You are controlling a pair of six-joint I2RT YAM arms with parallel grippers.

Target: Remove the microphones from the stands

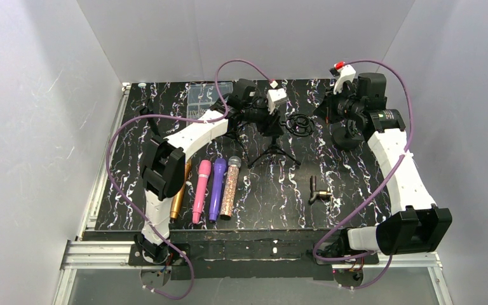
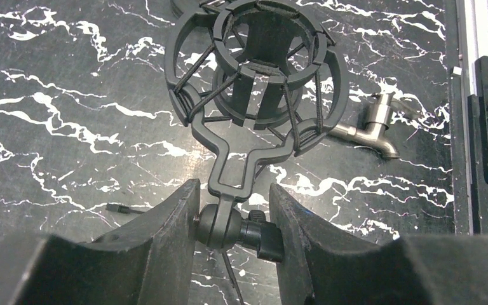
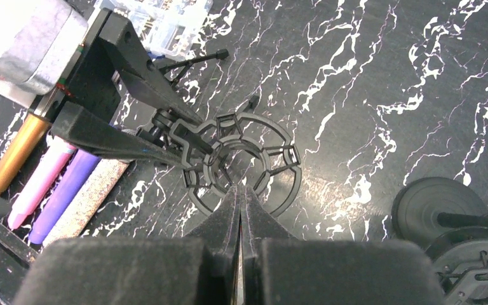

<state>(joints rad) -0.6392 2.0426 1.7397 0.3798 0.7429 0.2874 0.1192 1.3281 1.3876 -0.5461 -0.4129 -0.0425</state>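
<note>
Top external view: the black marbled table (image 1: 356, 190) carries a tripod stand (image 1: 273, 149) at its middle. The stand's shock mount (image 2: 254, 70) looks empty, since the right wrist view shows bare table through the ring. The only microphones (image 1: 218, 189) I can see lie flat in a row of four (gold, pink, purple, glittered). They are well apart from the stand on the left arm's side, with their long axes running near to far.

The left gripper (image 2: 234, 187) is partly closed, its pads pressed on either side of the swivel joint under the mount, bracing the stand. The right gripper (image 3: 241, 190) has its fingers pressed together with nothing visibly between them. It aims straight at the ring's opening, which faces it.

In my judgement the mount is already cleared, and the left arm is nearer the microphones. A small metal fitting (image 1: 318, 190) lies near the front. No brand or writing is legible
</note>
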